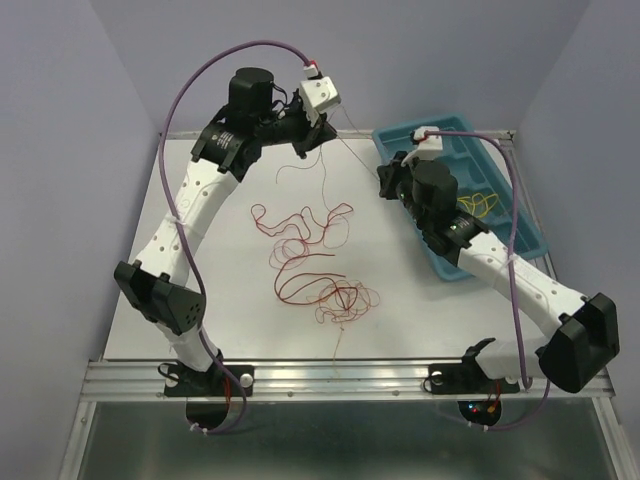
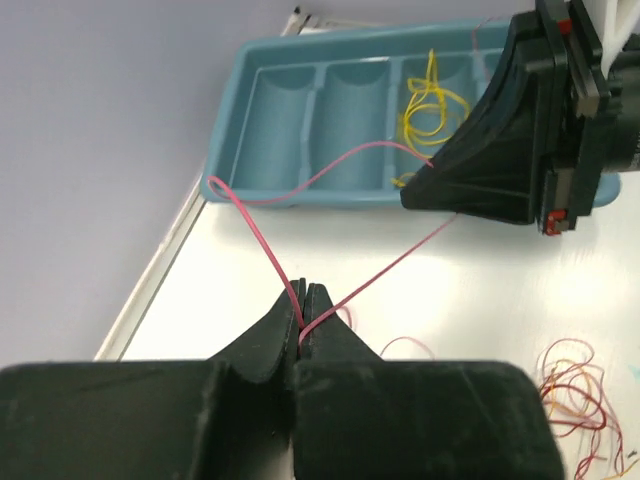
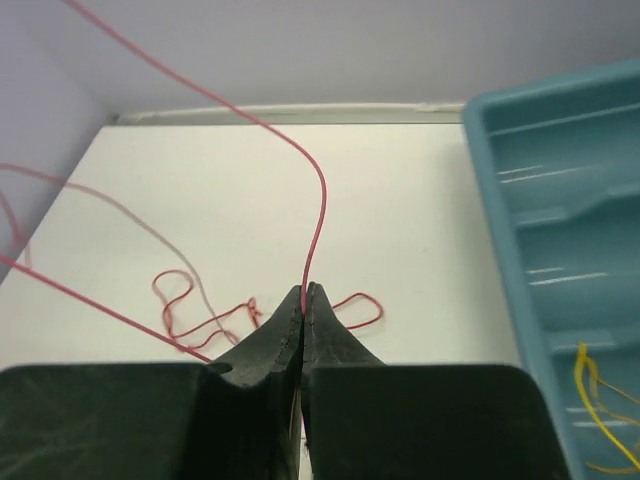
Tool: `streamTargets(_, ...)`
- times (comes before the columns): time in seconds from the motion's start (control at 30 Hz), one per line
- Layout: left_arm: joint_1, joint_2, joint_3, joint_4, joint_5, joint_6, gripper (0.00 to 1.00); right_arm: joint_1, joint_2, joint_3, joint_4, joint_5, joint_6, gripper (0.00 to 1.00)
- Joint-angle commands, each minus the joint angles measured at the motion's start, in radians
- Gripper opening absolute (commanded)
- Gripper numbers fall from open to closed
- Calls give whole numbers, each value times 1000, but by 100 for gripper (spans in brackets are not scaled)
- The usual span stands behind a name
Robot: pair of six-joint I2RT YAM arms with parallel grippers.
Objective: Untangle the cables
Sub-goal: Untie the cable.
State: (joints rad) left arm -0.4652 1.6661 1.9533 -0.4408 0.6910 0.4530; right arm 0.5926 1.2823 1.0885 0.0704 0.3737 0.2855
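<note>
left gripper (image 2: 303,302) pinching thin red wire strand (image 2: 255,237) | right gripper (image 3: 303,300) pinching it too | risk: pulling apart slips strand free or knots curly red tangle (image 1: 310,265) tighter

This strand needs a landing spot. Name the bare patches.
Bare table: near-right, between the tangle and the tray. Two tray compartments beside the yellow cable are empty. Crowded: the tangle mid-table; a red strand runs from left gripper to right gripper.
</note>
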Motion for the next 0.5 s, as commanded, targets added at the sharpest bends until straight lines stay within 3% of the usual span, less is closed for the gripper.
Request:
streamTargets(0.0,23,-22,179,-151,-119,127,0,-22,43,-44,28,-290,-51,2)
streamTargets(0.03,23,-28,185,-168,-122,150,0,-22,45,-85,58,-367,-57,6)
streamTargets(0.07,20,-35,185,-173,-134,159,0,-20,45,-114,133,-430,-66,29)
streamTargets(0.17,-1,-71,164,-182,-181,222,0,-22,38,-190,253,-541,-65,74)
streamTargets(0.23,-24,-98,131,-174,-212,256,0,-20,26,-199,258,-565,-68,87)
streamTargets(0.47,-38,-109,107,-167,-292,277,0,-20,-132,-266,259,-544,-89,97)
